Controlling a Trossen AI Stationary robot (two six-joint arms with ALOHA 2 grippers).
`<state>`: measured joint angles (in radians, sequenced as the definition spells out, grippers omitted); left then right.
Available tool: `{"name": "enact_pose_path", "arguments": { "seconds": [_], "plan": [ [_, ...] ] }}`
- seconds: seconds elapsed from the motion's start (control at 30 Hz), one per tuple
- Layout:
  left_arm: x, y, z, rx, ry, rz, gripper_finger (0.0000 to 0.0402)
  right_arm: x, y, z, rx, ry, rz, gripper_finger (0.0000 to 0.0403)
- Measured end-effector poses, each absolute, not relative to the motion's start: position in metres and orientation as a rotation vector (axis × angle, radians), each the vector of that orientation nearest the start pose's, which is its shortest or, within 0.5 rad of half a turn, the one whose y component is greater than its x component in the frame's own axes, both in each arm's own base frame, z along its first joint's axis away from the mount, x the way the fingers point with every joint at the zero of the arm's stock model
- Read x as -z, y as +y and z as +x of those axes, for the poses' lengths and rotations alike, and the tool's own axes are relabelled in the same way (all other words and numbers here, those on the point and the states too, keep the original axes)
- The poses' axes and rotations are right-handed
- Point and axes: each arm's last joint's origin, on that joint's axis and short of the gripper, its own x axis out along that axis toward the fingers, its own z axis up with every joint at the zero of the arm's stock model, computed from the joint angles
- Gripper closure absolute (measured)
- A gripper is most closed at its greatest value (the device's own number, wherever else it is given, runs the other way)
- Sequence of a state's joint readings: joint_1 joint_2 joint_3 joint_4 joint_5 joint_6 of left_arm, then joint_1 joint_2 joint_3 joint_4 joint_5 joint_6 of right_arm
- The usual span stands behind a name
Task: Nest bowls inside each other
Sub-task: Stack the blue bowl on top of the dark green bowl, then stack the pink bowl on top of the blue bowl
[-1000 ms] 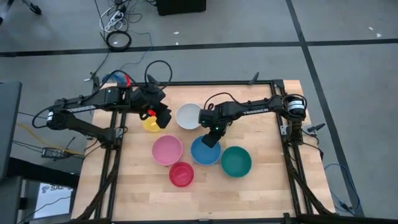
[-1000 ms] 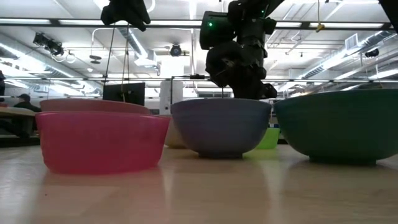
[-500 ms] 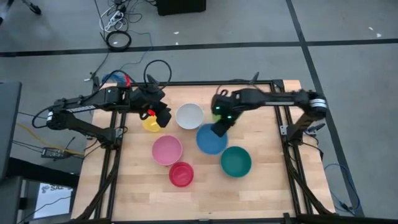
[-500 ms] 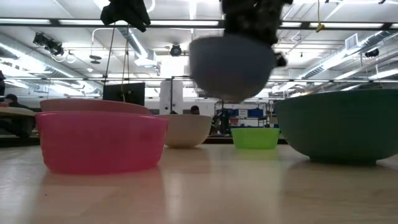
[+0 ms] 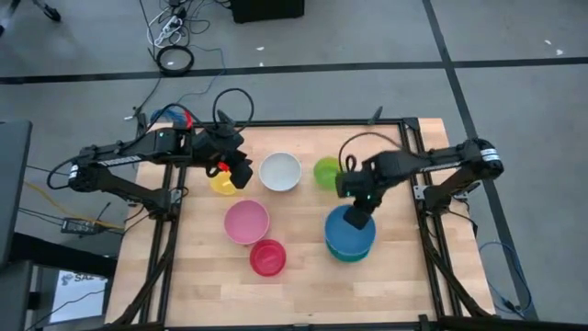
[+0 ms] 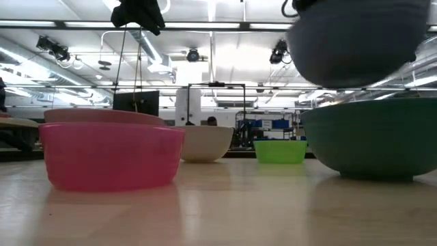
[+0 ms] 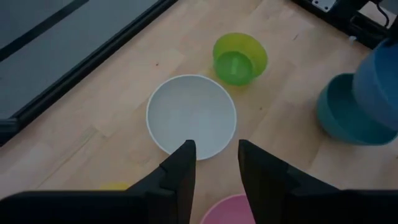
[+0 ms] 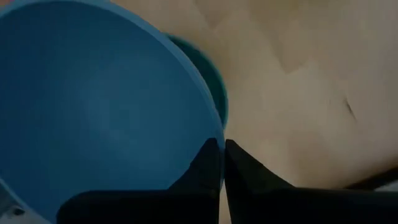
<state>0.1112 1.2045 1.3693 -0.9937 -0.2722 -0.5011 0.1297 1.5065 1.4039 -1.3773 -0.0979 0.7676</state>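
Note:
My right gripper is shut on the blue bowl, which hangs in the air over the teal green bowl at the near right of the table. In the low view the blue bowl is clear above the teal green bowl. The white, lime green, pink, red and yellow bowls rest on their bases on the table. My left gripper hangs open over the yellow bowl, holding nothing. My right gripper pinches the blue bowl's rim on its far right side, one finger inside the bowl and one outside. The fingers come from above, pointing down. The bowl is lifted clear, its mouth up, over the teal green bowl.
The wooden tabletop is framed by a black rail. Bare wood lies along the near edge and in the middle between the white, pink and teal green bowls.
My right gripper has lifted the blue bowl off the table from beside the pink bowl. It has carried the bowl up and toward the table's right edge, to above the teal green bowl. The lime green bowl behind it has come into view.

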Motion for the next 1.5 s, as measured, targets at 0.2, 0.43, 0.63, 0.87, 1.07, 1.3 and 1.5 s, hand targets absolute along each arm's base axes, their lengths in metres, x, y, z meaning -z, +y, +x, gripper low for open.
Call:
{"name": "enact_pose_path", "arguments": {
  "seconds": [0.2, 0.43, 0.63, 0.87, 1.07, 1.3, 1.5],
  "plan": [
    [-0.379, 0.032, 0.22, -0.56, 0.721, -0.399, 0.0273, -0.281, 0.057, 0.269, 0.406, 1.476, 0.549, 0.0383],
    [-0.379, 0.032, 0.22, -0.561, 0.722, -0.398, 0.0273, -0.278, 0.058, 0.267, 0.437, 1.493, 0.588, 0.0298],
    [-0.375, 0.032, 0.214, -0.567, 0.794, -0.392, 0.0273, -0.287, 0.056, 0.259, 0.553, 1.413, 0.561, 0.0257],
    [-0.368, 0.03, 0.204, -0.588, 0.912, -0.373, 0.0273, -0.291, 0.054, 0.257, 0.597, 1.354, 0.536, 0.0261],
    [-0.355, 0.025, 0.197, -0.581, 1.041, -0.364, 0.0273, -0.305, 0.046, 0.249, 0.752, 1.161, 0.555, 0.0268],
    [-0.298, 0.018, 0.19, -0.691, 1.26, -0.542, 0.0273, -0.329, 0.03, 0.231, 0.834, 0.955, 0.709, 0.0268],
    [-0.26, 0.013, 0.19, -0.777, 1.416, -0.829, 0.0273, -0.342, 0.022, 0.224, 0.825, 0.859, 0.775, 0.0268]
  ]
}}
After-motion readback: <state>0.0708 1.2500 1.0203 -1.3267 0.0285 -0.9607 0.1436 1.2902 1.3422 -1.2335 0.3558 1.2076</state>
